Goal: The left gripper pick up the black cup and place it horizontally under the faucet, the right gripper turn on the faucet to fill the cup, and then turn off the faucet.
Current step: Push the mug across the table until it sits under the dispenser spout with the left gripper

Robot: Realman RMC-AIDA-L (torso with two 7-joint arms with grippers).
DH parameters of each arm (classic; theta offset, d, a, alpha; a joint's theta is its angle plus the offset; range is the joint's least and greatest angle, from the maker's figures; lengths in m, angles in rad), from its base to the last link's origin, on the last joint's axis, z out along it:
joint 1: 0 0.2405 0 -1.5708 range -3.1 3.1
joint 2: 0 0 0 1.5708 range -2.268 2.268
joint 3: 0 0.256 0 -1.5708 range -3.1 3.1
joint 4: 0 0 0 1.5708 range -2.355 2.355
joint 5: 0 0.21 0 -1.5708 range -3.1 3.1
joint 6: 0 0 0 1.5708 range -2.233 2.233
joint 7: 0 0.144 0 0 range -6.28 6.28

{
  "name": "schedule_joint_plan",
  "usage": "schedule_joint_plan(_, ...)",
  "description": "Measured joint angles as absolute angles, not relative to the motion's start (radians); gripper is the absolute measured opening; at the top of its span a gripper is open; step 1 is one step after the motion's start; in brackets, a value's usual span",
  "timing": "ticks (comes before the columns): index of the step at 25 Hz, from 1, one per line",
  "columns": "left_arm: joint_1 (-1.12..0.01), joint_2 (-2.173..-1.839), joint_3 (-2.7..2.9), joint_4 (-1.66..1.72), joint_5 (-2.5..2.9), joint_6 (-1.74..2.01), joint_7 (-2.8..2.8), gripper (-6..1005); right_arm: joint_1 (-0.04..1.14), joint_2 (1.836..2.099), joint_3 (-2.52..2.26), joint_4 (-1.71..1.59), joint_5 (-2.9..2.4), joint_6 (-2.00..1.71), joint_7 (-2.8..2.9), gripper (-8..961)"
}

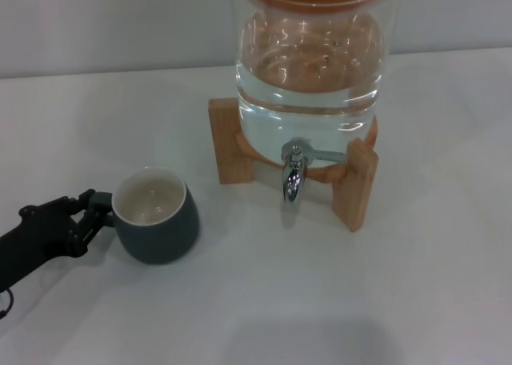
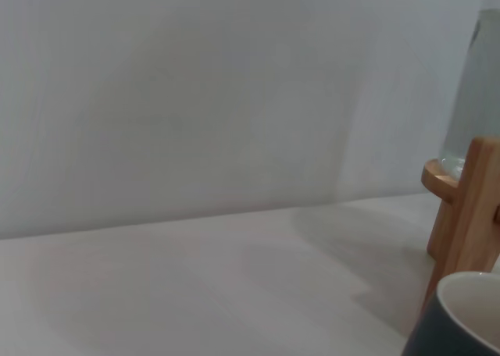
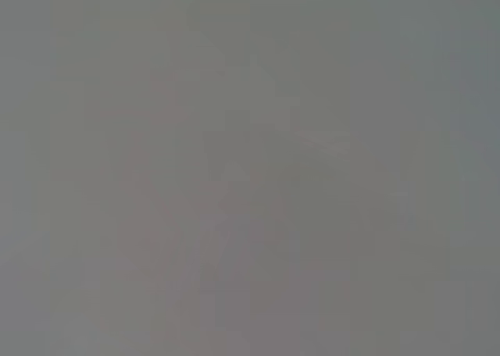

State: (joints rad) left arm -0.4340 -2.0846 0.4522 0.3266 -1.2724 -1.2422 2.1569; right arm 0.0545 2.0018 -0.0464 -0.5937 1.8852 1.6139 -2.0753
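The black cup (image 1: 156, 217) stands upright on the white table, left of and nearer than the faucet (image 1: 293, 171). Its cream inside faces up and its handle points left. My left gripper (image 1: 98, 210) reaches in from the lower left and sits against the cup's left side. The cup's rim also shows in the left wrist view (image 2: 461, 317). The chrome faucet points down from the clear glass dispenser (image 1: 308, 61), which holds water. The right gripper is out of view, and the right wrist view shows only flat grey.
The dispenser rests on a wooden stand (image 1: 356, 185) at the back centre; its leg also shows in the left wrist view (image 2: 465, 208). A pale wall runs behind the table (image 1: 320, 301).
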Motion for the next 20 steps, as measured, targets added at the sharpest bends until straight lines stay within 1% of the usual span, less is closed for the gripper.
schedule_joint_plan(12, -0.445, -2.081, 0.475, 0.326, -1.268, -1.26, 2.151, 186, 0.054, 2.002, -0.046, -0.594, 1.885, 1.614, -2.063, 828)
schedule_joint_plan(14, -0.445, -2.082, 0.477, 0.328, -1.27, -1.271, 2.155, 155, 0.055, 2.002, -0.048, -0.594, 1.885, 1.614, -2.063, 828)
schedule_joint_plan(20, -0.461, -2.083, 0.487, 0.326, -1.269, -1.323, 2.183, 154, 0.064, 2.002, -0.05, -0.594, 1.884, 1.616, -2.063, 828)
